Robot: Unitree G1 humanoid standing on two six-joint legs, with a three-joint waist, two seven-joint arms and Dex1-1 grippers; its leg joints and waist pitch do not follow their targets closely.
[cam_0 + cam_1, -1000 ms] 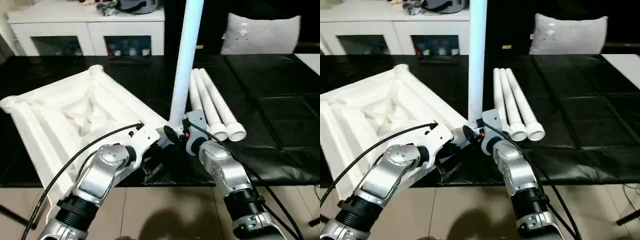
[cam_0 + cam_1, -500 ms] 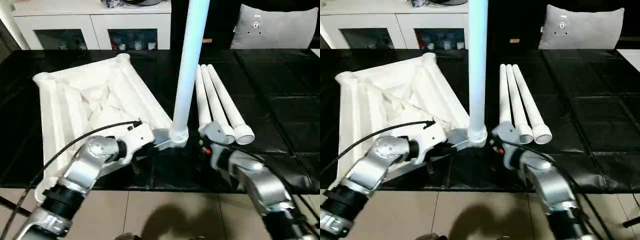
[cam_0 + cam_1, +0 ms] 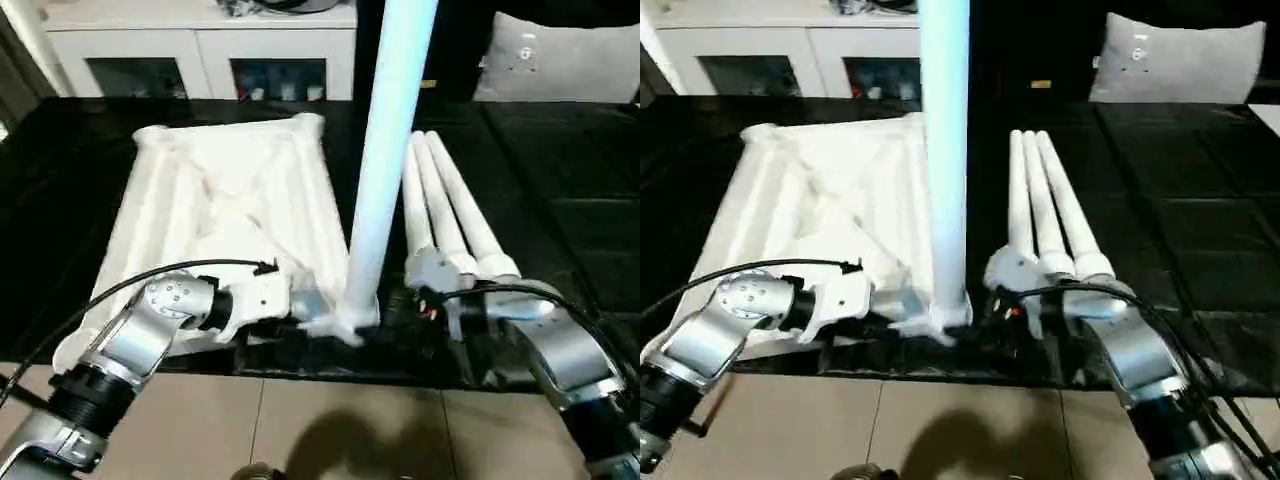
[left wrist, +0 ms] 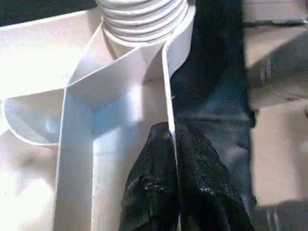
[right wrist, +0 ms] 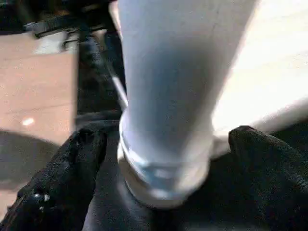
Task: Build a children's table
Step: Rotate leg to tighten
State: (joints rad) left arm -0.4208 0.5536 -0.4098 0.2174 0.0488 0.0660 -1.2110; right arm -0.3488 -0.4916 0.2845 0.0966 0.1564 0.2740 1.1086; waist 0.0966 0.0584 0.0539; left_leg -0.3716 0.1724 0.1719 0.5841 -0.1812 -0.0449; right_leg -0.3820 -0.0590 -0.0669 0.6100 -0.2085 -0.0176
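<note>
Since the earlier frame: tabletop (image 3: 225, 210) has swung round on the bench (image 3: 560, 180), its far edge now lying nearly square to the viewer; right hand (image 5: 159, 159) has opened wider, still at the base of the standing leg

Item 1, tabletop: white plastic, ribbed underside up, on the black-covered bench, at about 10 o'clock from the standing leg. Near corner reaches the bench's front edge.

Item 2, upright leg (image 3: 385, 150): white tapered tube, standing in the tabletop's near corner socket (image 4: 144, 19), leaning slightly, top out of frame.

Item 3, loose legs (image 3: 1045, 210): three white tubes lying side by side, touching, at 3 o'clock of the upright leg, wide ends toward the viewer.

Item 4, left hand (image 4: 173, 183): clenched on a thin rib wall of the tabletop just beside the socket, black fingers (image 4: 149, 192) pinching it from both sides. Silver forearm enters from 7 o'clock.

Item 5, right hand: released, fingers (image 5: 62, 178) spread wide to either side of the upright leg's base, not touching it. Forearm enters from 5 o'clock.

Item 6, background: white cabinet (image 3: 200, 45) at 11 o'clock beyond the bench; grey cushion (image 3: 560, 60) at 1 o'clock
</note>
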